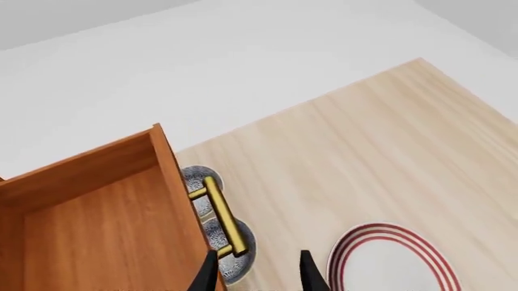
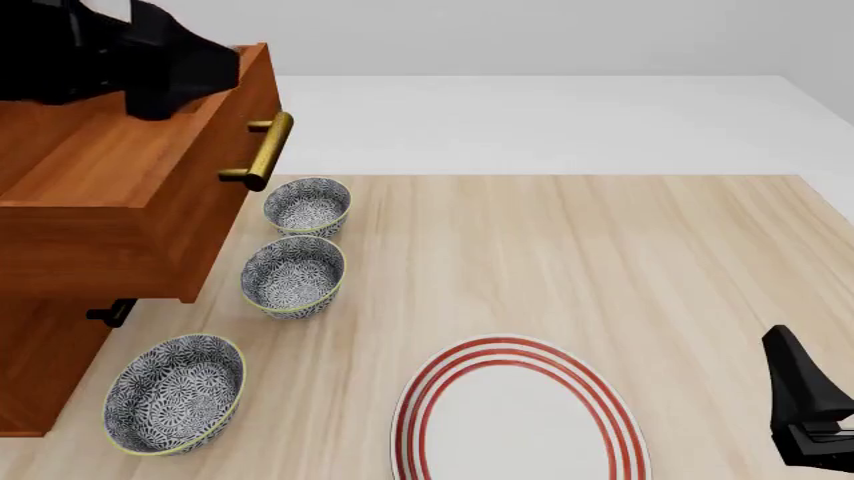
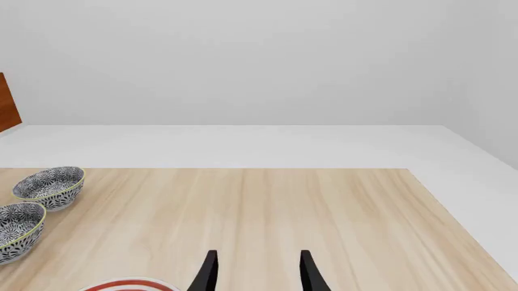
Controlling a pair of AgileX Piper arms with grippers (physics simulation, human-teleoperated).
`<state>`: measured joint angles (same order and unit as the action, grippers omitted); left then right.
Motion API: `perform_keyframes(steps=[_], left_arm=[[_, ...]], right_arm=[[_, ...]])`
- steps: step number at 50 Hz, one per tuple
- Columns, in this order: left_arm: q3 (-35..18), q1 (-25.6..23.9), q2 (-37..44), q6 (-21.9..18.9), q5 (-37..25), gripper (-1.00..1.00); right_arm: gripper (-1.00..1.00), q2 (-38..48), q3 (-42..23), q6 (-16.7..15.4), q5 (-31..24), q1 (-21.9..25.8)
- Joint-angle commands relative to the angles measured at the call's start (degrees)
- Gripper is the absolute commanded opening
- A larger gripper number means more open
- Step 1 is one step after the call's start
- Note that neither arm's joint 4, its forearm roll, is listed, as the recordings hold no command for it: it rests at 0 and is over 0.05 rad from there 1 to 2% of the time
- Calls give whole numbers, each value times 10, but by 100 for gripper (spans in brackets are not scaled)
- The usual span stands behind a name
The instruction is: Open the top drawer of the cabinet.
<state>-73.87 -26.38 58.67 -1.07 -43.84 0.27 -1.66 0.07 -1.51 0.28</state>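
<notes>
The cabinet stands at the table's left edge. Its top drawer is pulled well out, overhanging the lower part, and its brass handle juts toward the table's middle. In the left wrist view I look down into the drawer's empty wooden box. The handle lies just ahead of my left gripper, which is open, with one fingertip close beside the handle's near end. My left arm hovers over the drawer. My right gripper is open and holds nothing, low at the table's near right.
Three patterned bowls stand in a row on the table beside the cabinet, partly under the drawer front. A red-striped white plate lies near the front middle. A lower drawer's handle shows in shadow.
</notes>
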Motion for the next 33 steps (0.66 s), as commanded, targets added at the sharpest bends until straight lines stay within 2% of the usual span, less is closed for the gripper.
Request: perform_keyframes(steps=[1,15,33], left_arm=[[16,-15,-16,1,0,100],[20,-22,-22,2,1,100],[11,-6,-13,-1,9,100]], right_arm=[[100,0,0,0,0,0],[100,0,0,0,0,0],[100,0,0,0,0,0]])
